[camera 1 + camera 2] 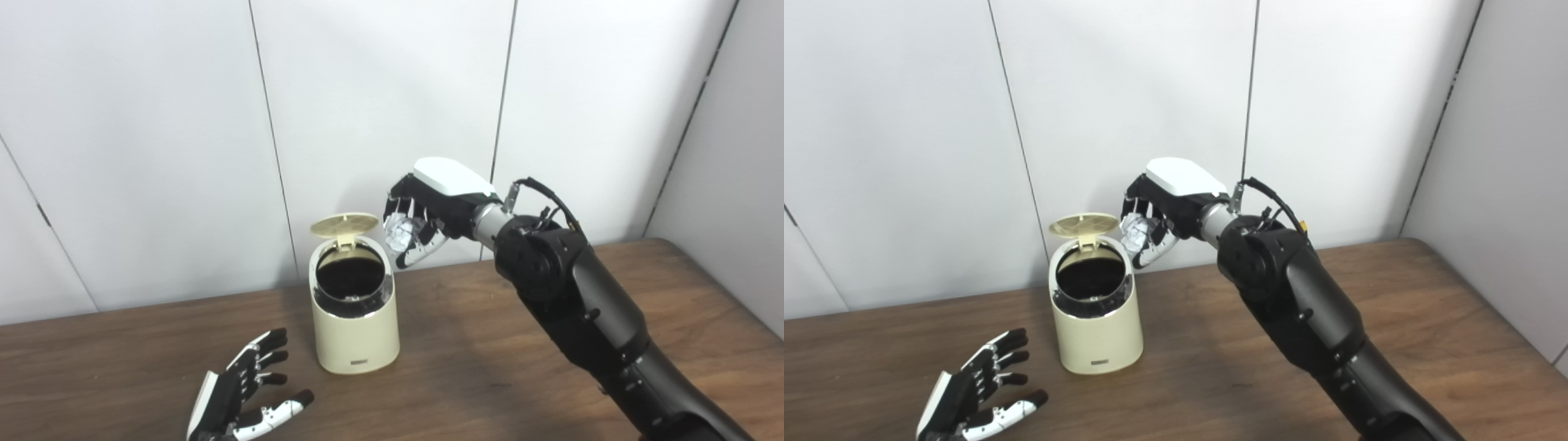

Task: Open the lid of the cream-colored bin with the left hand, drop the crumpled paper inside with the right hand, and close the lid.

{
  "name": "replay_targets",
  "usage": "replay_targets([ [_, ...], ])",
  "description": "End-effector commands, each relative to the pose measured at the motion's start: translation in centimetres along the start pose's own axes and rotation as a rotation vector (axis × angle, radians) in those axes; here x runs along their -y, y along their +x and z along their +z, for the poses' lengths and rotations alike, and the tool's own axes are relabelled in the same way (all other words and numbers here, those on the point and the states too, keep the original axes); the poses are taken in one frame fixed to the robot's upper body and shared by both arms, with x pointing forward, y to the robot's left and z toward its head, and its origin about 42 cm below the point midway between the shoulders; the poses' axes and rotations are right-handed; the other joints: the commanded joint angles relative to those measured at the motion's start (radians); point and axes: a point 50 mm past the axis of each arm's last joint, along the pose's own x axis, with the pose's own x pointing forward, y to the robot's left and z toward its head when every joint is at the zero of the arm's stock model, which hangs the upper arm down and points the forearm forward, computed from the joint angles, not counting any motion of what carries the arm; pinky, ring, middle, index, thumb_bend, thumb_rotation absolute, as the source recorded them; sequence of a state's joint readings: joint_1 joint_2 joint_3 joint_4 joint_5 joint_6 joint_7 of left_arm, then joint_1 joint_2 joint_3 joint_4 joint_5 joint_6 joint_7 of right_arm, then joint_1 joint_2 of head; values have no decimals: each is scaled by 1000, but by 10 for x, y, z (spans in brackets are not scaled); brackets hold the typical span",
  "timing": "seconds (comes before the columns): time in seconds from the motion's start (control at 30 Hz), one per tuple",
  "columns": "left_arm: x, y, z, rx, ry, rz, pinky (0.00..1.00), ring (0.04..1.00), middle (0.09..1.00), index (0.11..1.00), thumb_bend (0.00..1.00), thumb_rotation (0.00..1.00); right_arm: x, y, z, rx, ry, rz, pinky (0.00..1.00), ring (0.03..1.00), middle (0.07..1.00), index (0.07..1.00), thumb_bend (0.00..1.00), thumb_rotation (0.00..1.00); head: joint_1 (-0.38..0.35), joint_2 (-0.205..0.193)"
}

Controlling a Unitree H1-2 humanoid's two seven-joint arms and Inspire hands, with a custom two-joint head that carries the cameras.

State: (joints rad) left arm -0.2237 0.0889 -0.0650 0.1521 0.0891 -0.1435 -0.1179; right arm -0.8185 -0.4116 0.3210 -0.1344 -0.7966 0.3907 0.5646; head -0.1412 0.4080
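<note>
Lid (343, 224) on the cream-colored cylindrical plastic bin (354, 324) stands up, mouth clear. Right hand (422, 217) clenches the white crumpled paper ball (399, 233), up and right of the rim, not over the opening. Shift left until centred, then release. Left hand (245, 392) lies spread, holding nothing, on the dark wooden table (490, 367) beside the bin.

Bin (355, 318) stands on the counter (490, 367), lid (343, 225) raised at its rear. Left hand (242, 392) lies before and left of the bin. Right hand (429, 214), above and right of the bin, encloses crumpled paper (399, 233) in its fingers (422, 245).
</note>
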Motion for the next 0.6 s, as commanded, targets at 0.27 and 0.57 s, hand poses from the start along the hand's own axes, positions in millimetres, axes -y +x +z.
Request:
replay_targets([
  [0.27,3,11,11,64,13,23,679,811,869,881,731,118,18,15,32,88,-32,-73,377,418,493,482,503,0,15,-2],
  [0.57,5,12,12,73,19,31,665,799,859,877,730,115,5,23,39,87,-34,-62,397,416,509,484,503,0,28,-6],
])
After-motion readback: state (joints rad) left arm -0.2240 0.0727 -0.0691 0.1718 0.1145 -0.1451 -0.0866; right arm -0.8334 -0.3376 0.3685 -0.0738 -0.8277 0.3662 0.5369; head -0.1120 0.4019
